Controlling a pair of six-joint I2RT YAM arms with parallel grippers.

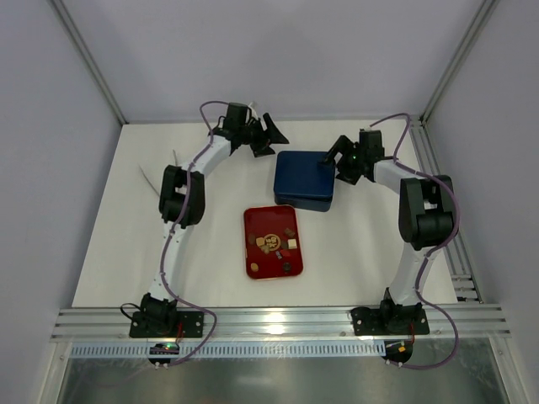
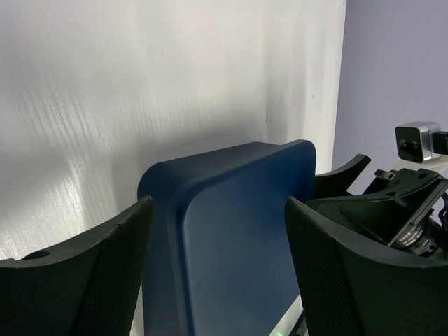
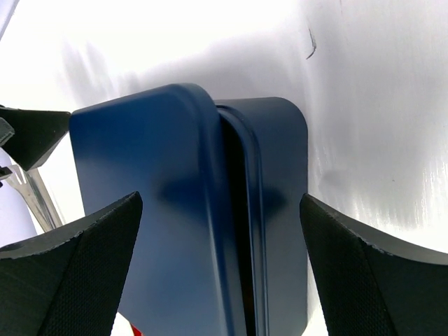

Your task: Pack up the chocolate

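Only the overhead view shows the chocolate [image 1: 291, 244], on the red tray [image 1: 257, 220] just nearside of the blue box [image 1: 305, 181]; the right wrist view shows its lid [image 3: 140, 210] gapped. Left gripper [image 1: 271, 139] and right gripper [image 1: 339, 162] flank the box's far end, agape, empty

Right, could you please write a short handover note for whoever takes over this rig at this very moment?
Left end effector: open, empty, off the far left corner of the dark blue box.
Right end effector: open, empty, facing the box's right edge.
Chocolate pieces: every one visible lies on the red tray, in front of the box.
Done: nothing packed. The lid sits on the box, though the right wrist view shows a dark gap along its edge.
Left: take the lid off, then move each piece from tray to box.
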